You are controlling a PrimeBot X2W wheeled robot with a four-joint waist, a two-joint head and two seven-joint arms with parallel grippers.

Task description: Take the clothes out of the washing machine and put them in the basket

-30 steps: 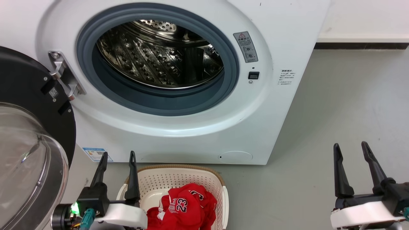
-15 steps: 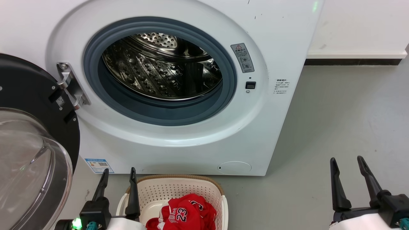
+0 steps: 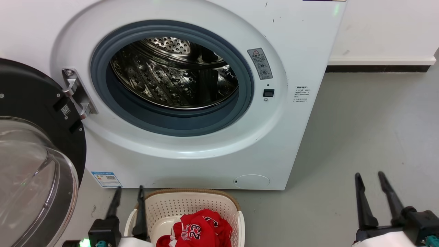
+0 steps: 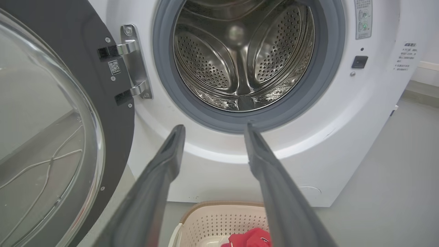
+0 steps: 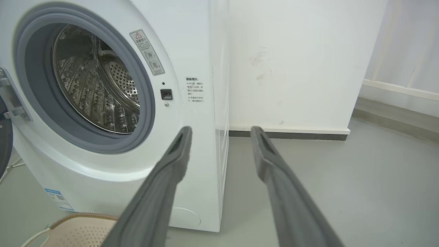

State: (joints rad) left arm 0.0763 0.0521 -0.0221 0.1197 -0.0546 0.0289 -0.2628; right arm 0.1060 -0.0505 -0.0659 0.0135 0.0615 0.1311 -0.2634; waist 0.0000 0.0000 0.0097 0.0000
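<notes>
Seemingly finished: clothes [image 3: 200, 230] are heaped in the basket [image 3: 192, 198] at 6 o'clock, the drum [image 3: 171, 79] at 12 looks bare, left gripper [image 3: 129, 188] at 7 and right gripper [image 3: 369, 175] at 5 are spread and empty, so the drum's near lip should be checked before parking.

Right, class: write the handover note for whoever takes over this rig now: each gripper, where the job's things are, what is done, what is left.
Left gripper: open, empty, low by the basket's left edge.
Right gripper: open, empty, over the floor right of the washing machine.
Clothes: red jerseys lie in the basket, which stands on the floor before the machine.
Done: the drum looks empty; its door stands open.
Left: probably nothing; glance behind the grey ring's lower lip, hidden from here.
</notes>
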